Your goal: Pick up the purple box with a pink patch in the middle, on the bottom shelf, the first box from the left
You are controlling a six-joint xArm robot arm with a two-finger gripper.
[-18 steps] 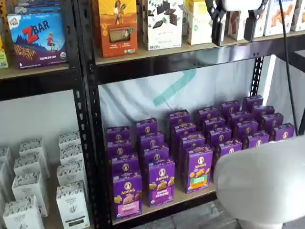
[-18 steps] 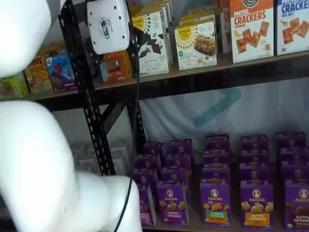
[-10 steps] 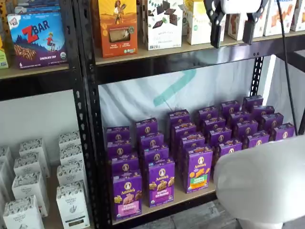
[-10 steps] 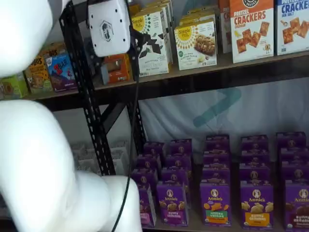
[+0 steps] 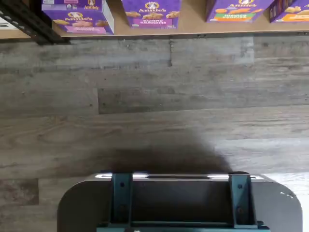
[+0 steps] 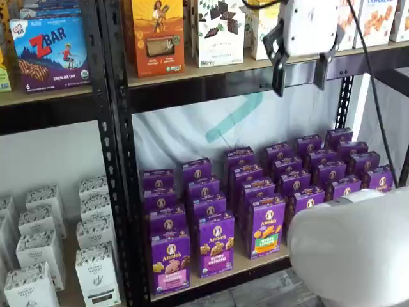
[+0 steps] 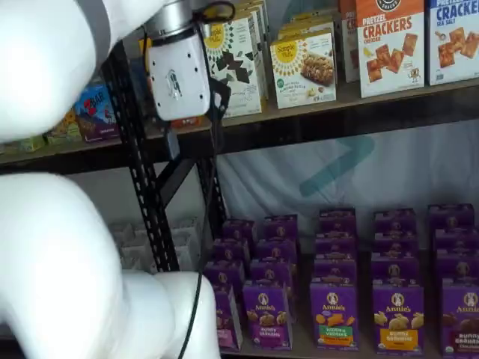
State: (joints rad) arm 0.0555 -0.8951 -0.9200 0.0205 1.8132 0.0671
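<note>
The tool, fingers wide, is hanging upper right; descending, it risks grabbing the neighbouring carton instead of the purple box.

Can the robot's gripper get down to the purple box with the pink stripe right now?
Probably yes. The gripper hangs open, high by the upper shelf, well above the purple box. That box stands at the front edge of the bottom shelf, with nothing in front of it, so the way down looks free.
</note>
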